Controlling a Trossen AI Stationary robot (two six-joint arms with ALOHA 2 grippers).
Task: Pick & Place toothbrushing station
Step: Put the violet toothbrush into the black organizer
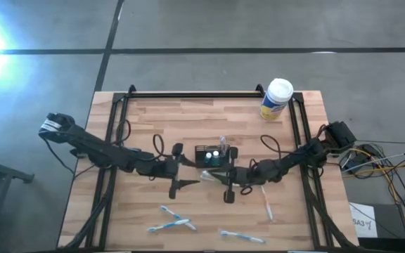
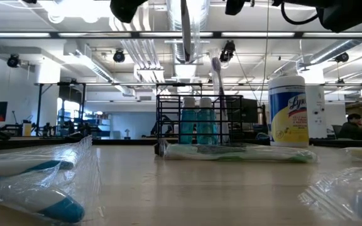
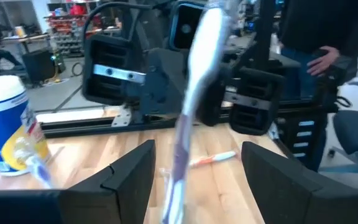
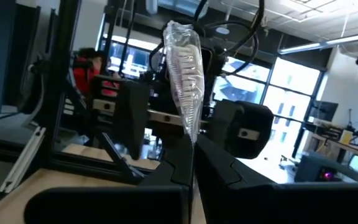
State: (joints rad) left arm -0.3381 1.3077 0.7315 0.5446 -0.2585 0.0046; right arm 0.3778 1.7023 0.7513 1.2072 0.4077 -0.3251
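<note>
Toothbrushing station [image 1: 211,155], a small black wire-frame holder with two white-capped bottles and one toothbrush standing in it, sits at mid-table, well away from the yellow wipes canister [image 1: 276,98] that stands by the far right corner. Just to the station's near right, the right gripper [image 1: 228,176] has its fingers pinched tight on a plastic-wrapped toothbrush [image 4: 185,78], which points up past them in the right wrist view. Just to the station's near left, the left gripper [image 1: 178,171] hovers with fingers spread wide, the wrapped brush passing between them without visible contact. To finish well, I judge the left arm should close only once centred on the shaft, so the wrapper does not slip, and the brush should come down upright over a free slot. More wrapped brushes [image 1: 171,223] lie near the front edge, well clear of the station.
</note>
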